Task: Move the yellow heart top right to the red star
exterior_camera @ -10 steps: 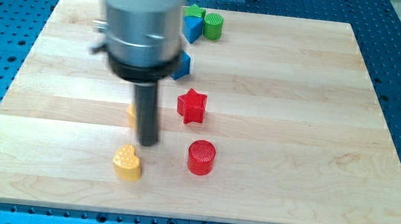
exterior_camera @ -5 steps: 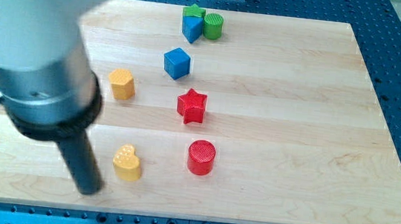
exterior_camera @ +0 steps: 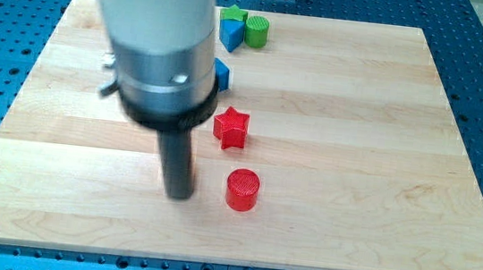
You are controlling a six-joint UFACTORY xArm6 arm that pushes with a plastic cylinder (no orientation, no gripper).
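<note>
The red star (exterior_camera: 231, 127) lies near the middle of the wooden board (exterior_camera: 360, 120). The yellow heart does not show; the rod hides it, and the place where it lay is bare. My tip (exterior_camera: 179, 194) rests on the board below and to the left of the red star, just left of the red cylinder (exterior_camera: 242, 190).
A blue cube (exterior_camera: 223, 75) peeks out from behind the arm's body above the red star. A blue block (exterior_camera: 230, 34), a green cylinder (exterior_camera: 256, 31) and a green star (exterior_camera: 232, 13) cluster at the board's top edge. The other yellow block is hidden by the arm.
My tip swung from above the yellow heart to its lower left, then right past where the heart lay. The heart and the other yellow block are now out of sight.
</note>
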